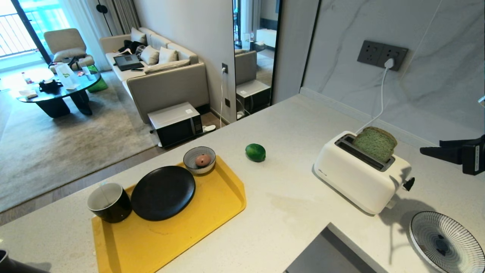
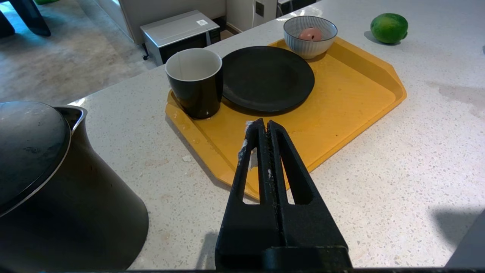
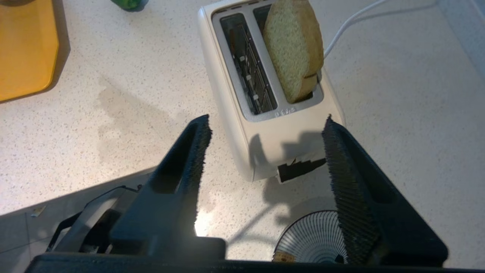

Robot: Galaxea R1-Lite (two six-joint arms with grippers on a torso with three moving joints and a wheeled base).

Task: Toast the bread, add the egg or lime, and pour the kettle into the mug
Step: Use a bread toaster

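Observation:
The bread (image 1: 375, 143) stands upright in the far slot of the white toaster (image 1: 360, 174), most of the slice sticking out above it. My right gripper (image 3: 265, 119) hovers open and empty above the toaster's lever end, clear of the bread (image 3: 293, 49); the black lever (image 3: 301, 168) juts out below it. The lime (image 1: 255, 152) lies on the counter left of the toaster. On the yellow tray (image 1: 212, 223) stands the mug (image 1: 110, 202), empty. My left gripper (image 2: 264, 122) is shut and empty over the tray's near edge, with the black kettle (image 2: 45, 189) beside it.
The tray also carries a black plate (image 1: 163, 192) and a small striped bowl (image 1: 199, 159) holding an egg (image 1: 202, 160). A blue-striped plate (image 1: 447, 242) lies near the toaster's lever end. The toaster's white cord (image 1: 380, 94) runs to a wall socket. A grey recessed panel (image 1: 326, 254) sits at the counter's front.

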